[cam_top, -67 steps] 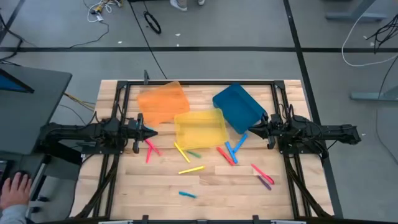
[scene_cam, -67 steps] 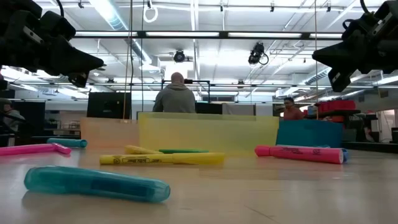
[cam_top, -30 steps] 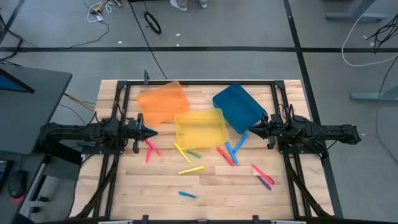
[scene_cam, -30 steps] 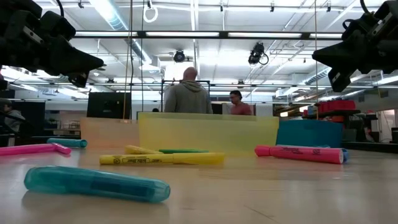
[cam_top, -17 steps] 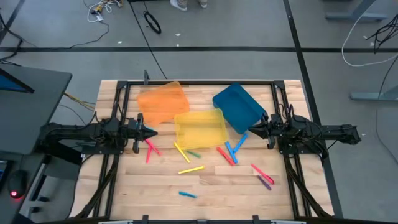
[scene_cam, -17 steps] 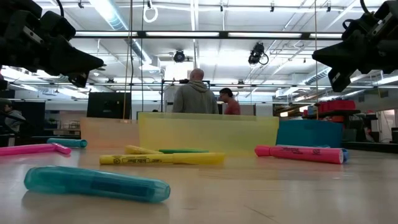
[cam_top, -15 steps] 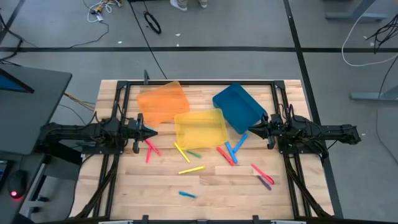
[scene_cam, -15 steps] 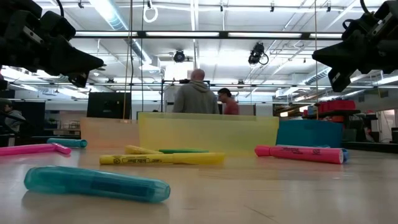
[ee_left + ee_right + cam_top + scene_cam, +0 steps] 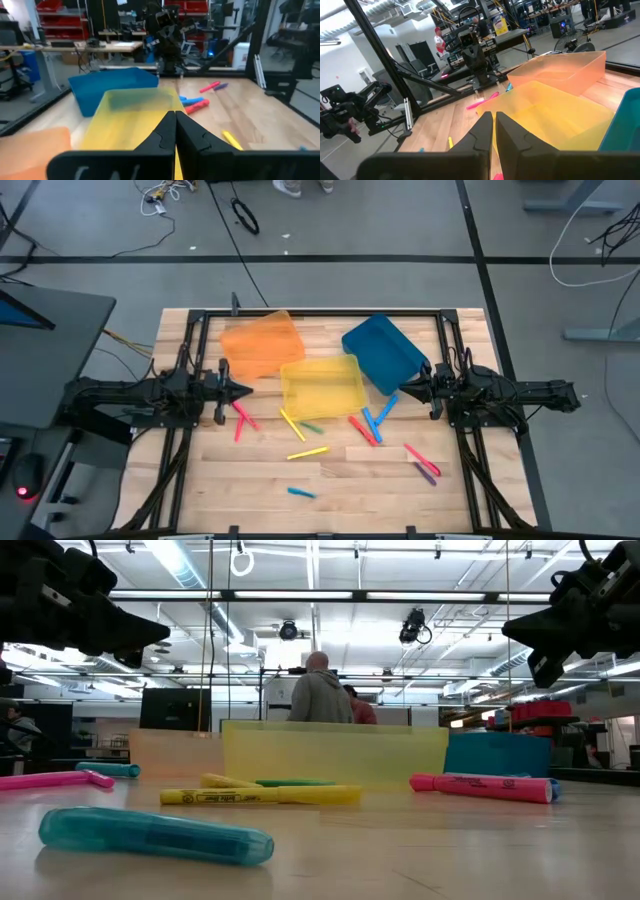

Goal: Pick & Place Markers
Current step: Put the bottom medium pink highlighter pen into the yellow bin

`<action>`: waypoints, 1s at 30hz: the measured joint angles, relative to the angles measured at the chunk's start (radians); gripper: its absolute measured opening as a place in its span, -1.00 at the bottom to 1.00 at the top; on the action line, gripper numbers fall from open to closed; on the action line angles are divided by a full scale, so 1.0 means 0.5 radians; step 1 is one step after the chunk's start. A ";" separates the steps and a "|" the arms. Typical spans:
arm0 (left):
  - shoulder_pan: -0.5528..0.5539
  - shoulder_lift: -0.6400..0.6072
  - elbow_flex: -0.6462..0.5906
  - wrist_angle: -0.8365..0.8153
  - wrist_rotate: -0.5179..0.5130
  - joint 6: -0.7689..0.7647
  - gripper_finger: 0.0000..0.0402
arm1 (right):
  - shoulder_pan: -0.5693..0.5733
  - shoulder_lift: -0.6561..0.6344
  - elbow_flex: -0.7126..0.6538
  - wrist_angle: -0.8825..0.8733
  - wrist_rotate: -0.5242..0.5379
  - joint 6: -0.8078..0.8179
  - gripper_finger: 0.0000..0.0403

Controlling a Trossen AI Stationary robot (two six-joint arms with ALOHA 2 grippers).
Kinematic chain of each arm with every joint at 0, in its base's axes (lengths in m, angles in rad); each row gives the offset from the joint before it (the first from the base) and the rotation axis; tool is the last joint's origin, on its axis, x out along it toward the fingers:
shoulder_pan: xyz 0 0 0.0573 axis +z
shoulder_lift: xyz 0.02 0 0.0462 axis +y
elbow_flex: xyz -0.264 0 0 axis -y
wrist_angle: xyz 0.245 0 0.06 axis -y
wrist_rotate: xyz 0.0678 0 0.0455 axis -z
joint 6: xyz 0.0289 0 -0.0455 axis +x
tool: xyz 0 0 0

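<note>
Pale wooden tabletop [image 9: 340, 480] bearing three translucent bins in a cluster at its far half: orange bin [image 9: 260, 343] at left, yellow bin [image 9: 322, 385] in the middle, blue bin [image 9: 384, 352] at right; the markers [image 9: 308, 452] lie loose on the bare wood on the near side of the bins, none yet in a bin, from a pink pair [image 9: 241, 420] at left, through yellow, green, red and blue sticks in the centre, to a pink and purple pair [image 9: 424, 462] at right, with one teal marker [image 9: 301, 493] nearest the front edge; left gripper [image 9: 243, 389] raised above the table at the left, fingers pressed together and holding nothing; right gripper [image 9: 408, 386] likewise raised at the right, fingers all but closed and empty; governing relation, as a judgement: the pink pair lies just nearward of the left gripper, long axes running roughly near to far, so the left arm is the nearer to it; the blue marker [image 9: 385, 409] lies just nearward of the right gripper, on a diagonal; either gripper would have to open and descend before any pick.
</note>
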 joint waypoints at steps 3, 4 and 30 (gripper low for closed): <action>0.000 0.001 0.000 0.002 -0.054 0.031 -0.97 | -0.001 0.000 0.000 0.000 0.000 0.001 -0.88; 0.001 0.000 0.000 0.007 -0.062 0.053 -0.97 | 0.000 -0.001 0.000 0.000 0.000 0.000 -0.88; 0.000 0.000 0.000 0.088 -0.057 -0.645 -0.97 | -0.001 0.000 0.000 0.000 -0.001 0.000 -0.88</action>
